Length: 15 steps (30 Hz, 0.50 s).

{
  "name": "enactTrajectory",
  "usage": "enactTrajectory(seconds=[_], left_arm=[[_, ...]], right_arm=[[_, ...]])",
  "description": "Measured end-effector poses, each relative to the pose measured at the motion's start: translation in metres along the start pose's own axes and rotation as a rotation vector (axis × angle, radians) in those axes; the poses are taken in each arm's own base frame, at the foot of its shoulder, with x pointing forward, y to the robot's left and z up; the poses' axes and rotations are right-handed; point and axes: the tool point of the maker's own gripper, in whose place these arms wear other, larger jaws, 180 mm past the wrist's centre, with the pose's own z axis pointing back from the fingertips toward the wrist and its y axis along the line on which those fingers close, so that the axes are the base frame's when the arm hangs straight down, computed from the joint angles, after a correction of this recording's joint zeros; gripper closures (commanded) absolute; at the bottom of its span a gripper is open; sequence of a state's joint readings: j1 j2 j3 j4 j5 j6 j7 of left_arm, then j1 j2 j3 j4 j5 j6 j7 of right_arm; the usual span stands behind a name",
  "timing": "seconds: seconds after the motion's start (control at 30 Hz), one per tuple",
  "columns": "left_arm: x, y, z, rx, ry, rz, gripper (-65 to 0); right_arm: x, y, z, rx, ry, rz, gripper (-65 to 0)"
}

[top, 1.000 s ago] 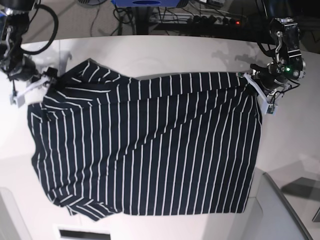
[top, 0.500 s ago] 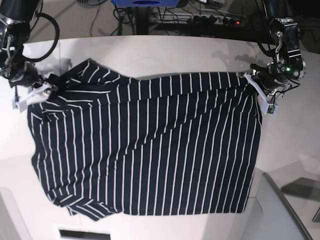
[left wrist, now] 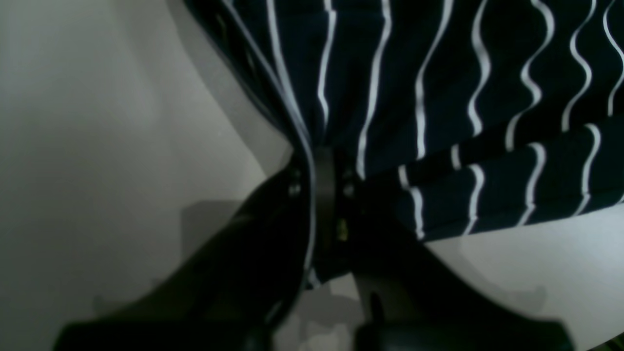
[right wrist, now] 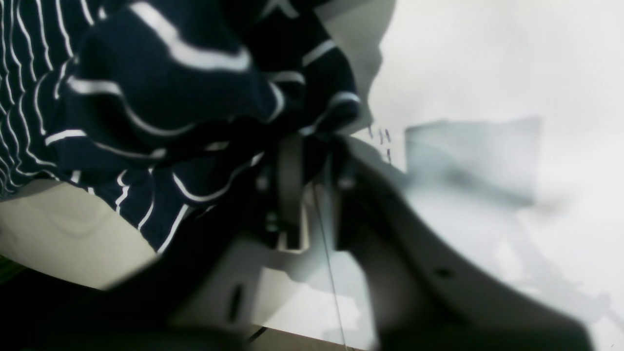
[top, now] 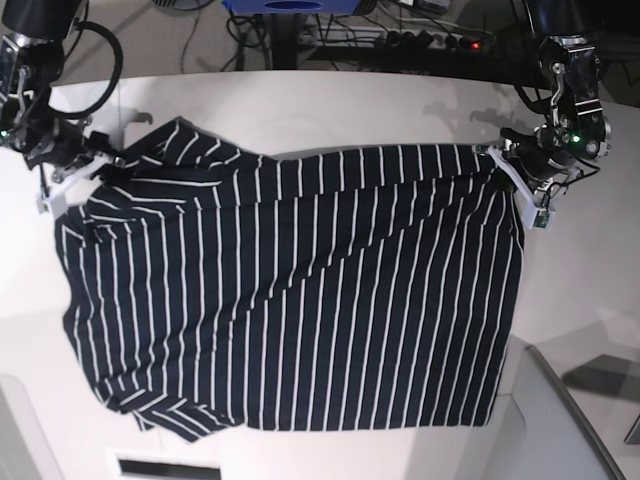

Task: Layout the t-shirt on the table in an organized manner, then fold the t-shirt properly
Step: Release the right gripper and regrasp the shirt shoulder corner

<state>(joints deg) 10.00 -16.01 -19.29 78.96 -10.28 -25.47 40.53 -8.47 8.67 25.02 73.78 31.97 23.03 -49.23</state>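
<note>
The left gripper (top: 520, 185), at about 2 o'clock in the base view, is clamped on the t-shirt (top: 300, 290) — in the left wrist view its dark jaws meet with a fold of striped cloth (left wrist: 438, 97) pinched between them at the garment's corner. From that pinch the hem runs straight down toward 5 o'clock along the shirt's edge.

The right gripper (top: 85, 172), at about 10 o'clock, has its jaws closed on the shirt's opposite top corner; the right wrist view shows bunched navy fabric (right wrist: 170, 87) drawn into the jaws (right wrist: 302, 146), puckered and lifted a little off the white surface.

Between the two grippers the t-shirt lies spread across the tabletop (top: 350, 110), stripes running from 12 to 6 o'clock and mostly flat. Its 9 o'clock side is less tidy — a sleeve (top: 180, 145) pokes up toward 11 o'clock just beside the right gripper, and another fold of cloth (top: 150, 410) is tucked under at 7 o'clock. Bare white tabletop surrounds the shirt on all sides.
</note>
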Motion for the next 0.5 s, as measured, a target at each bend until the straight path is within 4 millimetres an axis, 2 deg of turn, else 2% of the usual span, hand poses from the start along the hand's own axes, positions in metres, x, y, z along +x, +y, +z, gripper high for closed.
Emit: enactTrajectory(seconds=[0.2, 0.37, 0.5], left_arm=[[0.000, 0.000, 0.000, 0.000, 0.001, 0.001, 0.0], [-0.001, 0.000, 0.000, 0.000, 0.000, 0.004, 0.0], [-0.001, 0.000, 0.000, 0.000, 0.000, 0.004, 0.0]], right_arm=[[-0.004, -0.002, 0.002, -0.003, 0.003, -0.005, 0.0], [-0.021, -0.004, 0.027, -0.035, -0.007, 0.051, 0.0], [-0.036, 0.004, 0.038, -0.033, 0.006, 0.073, 0.0]])
